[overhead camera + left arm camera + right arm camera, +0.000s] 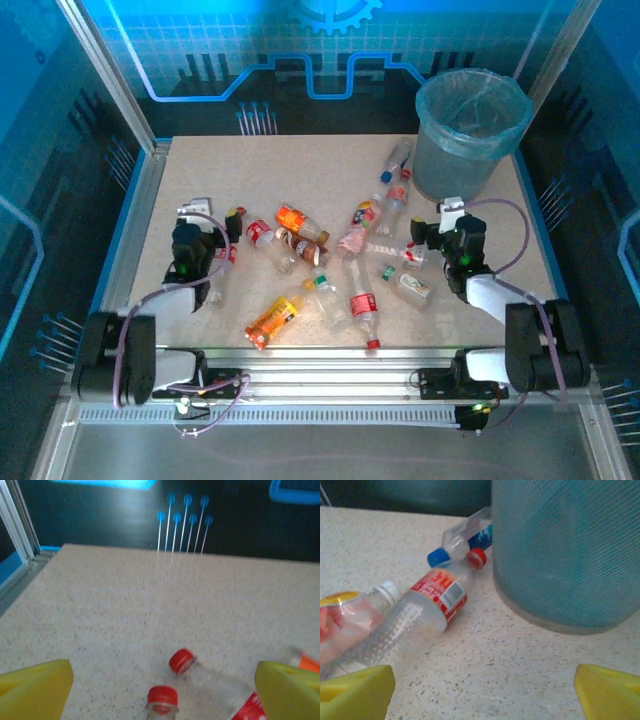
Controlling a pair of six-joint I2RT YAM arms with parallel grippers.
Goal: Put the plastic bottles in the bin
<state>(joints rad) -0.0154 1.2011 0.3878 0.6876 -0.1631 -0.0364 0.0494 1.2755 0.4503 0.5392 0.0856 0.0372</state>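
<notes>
- At the near side of the speckled counter (pixel 480 320), an orange-labelled bottle (pixel 272 319) and a red-labelled bottle (pixel 365 314) with a red cap lie on their sides.
- The left fingers (pixel 162 680) stand wide apart and hold nothing. A red-capped bottle neck (pixel 162 702) lies on the counter under the gap. A second clear bottle (pixel 210 682) lies slanted just beside it, toward the right finger.
- The right fingers (pixel 482 680) are spread just as wide and are empty. They sit low over bare counter and face the bin.
- The other plastic bottles (pixel 300 240) lie flat and scattered across the middle of the counter, between the two arms.
- Farther right, a clear bottle with a red-and-white label (pixel 432 610) and a blue-capped bottle (pixel 462 540) lie close against the bin's wall.
- The bin (pixel 455 165) is round and grey-blue, and is lined with a light-blue bag (pixel 470 90). It stands upright at the far right corner of the counter.
</notes>
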